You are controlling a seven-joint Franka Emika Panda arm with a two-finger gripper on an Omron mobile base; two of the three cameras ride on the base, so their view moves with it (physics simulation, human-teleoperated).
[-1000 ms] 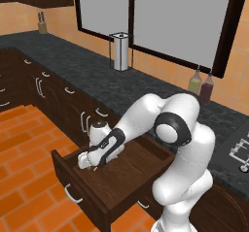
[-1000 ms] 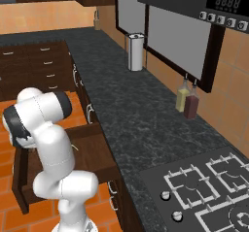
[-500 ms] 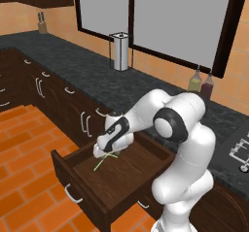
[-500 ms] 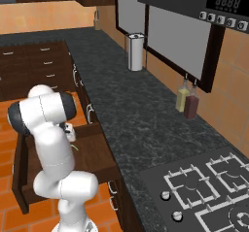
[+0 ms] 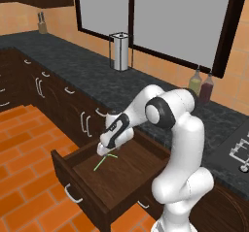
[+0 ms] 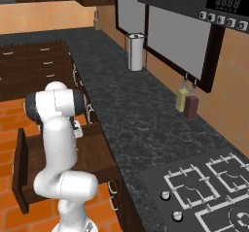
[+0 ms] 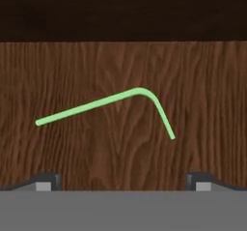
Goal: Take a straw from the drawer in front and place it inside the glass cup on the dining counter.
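Light-green straw (image 7: 120, 101), bent near one end, lies flat on the wood floor of the open drawer (image 5: 121, 175), long leg running out to 8 o'clock, short leg to 5 o'clock in the hand view. Gripper (image 5: 108, 149) hangs just above it, jaws spread wide, holding nothing; fingertips (image 7: 47, 180) sit at 6 o'clock, apart from the straw. Black speckled counter (image 5: 92, 73) beyond the drawer at 12 o'clock carries a paper towel roll (image 5: 120, 51); two bottles (image 5: 201, 83) at 2 o'clock.
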